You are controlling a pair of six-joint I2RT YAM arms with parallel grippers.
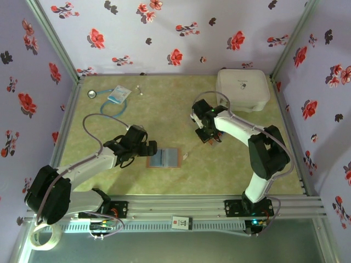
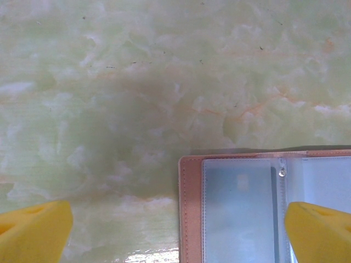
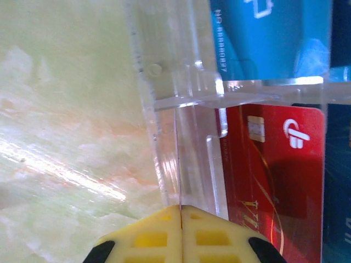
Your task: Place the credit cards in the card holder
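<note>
L gripper (image 2: 176, 233) is wide open w/ nothing in it. Its yellow fingertips (image 2: 33, 230) sit at the bottom corners of the left wrist view, one over bare table (image 2: 137, 82) and the other over the holder (image 2: 247, 208). From the top cam that gripper hangs low, just left of the holder.

The holder lies flat and opened out near the middle of the table, a bit toward the near edge, between the two arms. Pink-tan border, clear pockets facing up. Can't tell if anything's in the pockets, they just look pale blue-grey.

R gripper (image 3: 181, 230) is fully closed, fingers pressed together. It's right at a clear plastic stand (image 3: 181, 82) that has the cards in it. A thin clear edge runs straight down to the seam between the fingers, but idk if it's actually pinched or just behind, can't tell. The red card (image 3: 274, 181) lies just right of the fingers, chip and white logo showing, and a blue card (image 3: 274, 33) is in the next section past a clear divider.

In the top view the stand is well right of the holder, under the R gripper.

Other stuff: white case (image 1: 243, 89) in the far right corner, blue-white packet (image 1: 118, 94) w/ cord far left, tape roll (image 1: 44, 239) by the L arm base.
</note>
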